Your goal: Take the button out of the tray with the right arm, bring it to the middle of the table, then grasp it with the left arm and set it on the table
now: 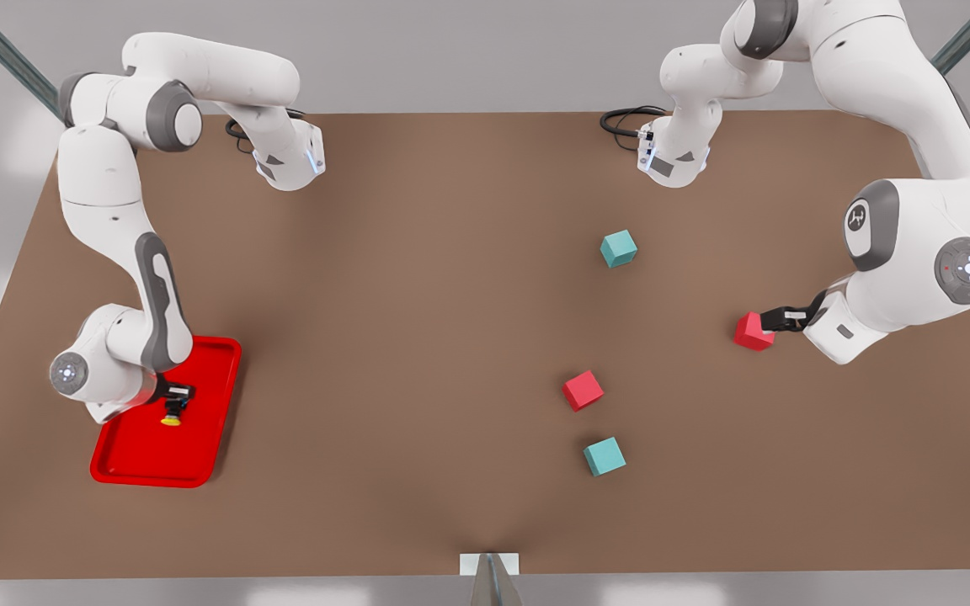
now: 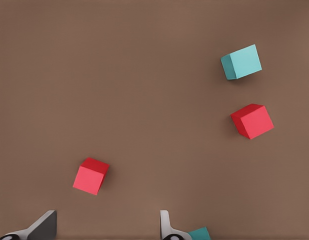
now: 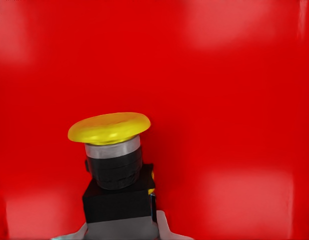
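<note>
Step 1 in hand: right gripper (image 1: 172,406) fingers clamp button (image 3: 114,167) over tray (image 1: 207,404). Left gripper (image 1: 775,320) waits, fingers spread, beside a red cube (image 1: 753,332). Next: carry button to bench (image 1: 418,295) centre.

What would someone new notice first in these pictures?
Probably the bright red tray at the front view's left, where the right tool is shut on the yellow-capped button. Next, the red and teal cubes scattered at the front view's right, with the left tool, open, hovering by one red cube.
</note>
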`<state>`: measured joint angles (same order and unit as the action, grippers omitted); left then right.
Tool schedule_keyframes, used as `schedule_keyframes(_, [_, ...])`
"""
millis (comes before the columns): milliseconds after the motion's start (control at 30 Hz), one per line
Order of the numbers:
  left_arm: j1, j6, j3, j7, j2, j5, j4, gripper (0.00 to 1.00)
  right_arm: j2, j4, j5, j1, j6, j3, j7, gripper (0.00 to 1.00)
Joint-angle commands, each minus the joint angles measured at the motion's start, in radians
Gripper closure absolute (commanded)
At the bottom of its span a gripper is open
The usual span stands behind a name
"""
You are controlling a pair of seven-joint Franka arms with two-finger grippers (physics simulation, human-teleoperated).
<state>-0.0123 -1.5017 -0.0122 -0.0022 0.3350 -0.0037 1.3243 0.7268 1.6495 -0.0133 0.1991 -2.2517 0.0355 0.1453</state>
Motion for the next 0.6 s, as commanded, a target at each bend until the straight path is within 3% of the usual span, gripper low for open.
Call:
schedule_keyframes(0, [0.0,-0.005,0.0,0.001,-0.001,0.001,0.0,0.0,-0.035,-0.014,0.018,-0.053,0.081,0.0,0.016,0.64])
schedule_keyframes(67, [0.0,-0.005,0.0,0.001,-0.001,0.001,0.0,0.0,-0.148,-0.016,0.018,-0.173,0.168,-0.006,-0.05,0.64])
schedule_keyframes(167, [0.0,-0.005,0.0,0.001,-0.001,0.001,0.0,0.0,-0.231,-0.12,0.004,-0.55,0.308,-0.006,-0.424,0.64])
schedule_keyframes(267, [0.0,-0.006,0.0,0.001,0.002,0.001,0.0,0.0,-0.153,-0.264,-0.094,-0.806,0.343,0.003,-0.892,0.64])
schedule_keyframes(333, [0.0,-0.008,0.0,0.001,0.002,0.001,0.0,0.0,-0.075,-0.349,-0.163,-0.88,0.333,0.003,-0.966,0.64])
schedule_keyframes(567, [-0.002,-0.029,0.0,-0.001,0.015,0.001,0.0,0.0,0.028,-0.353,-0.269,-1.181,0.195,0.023,-1.218,0.64])
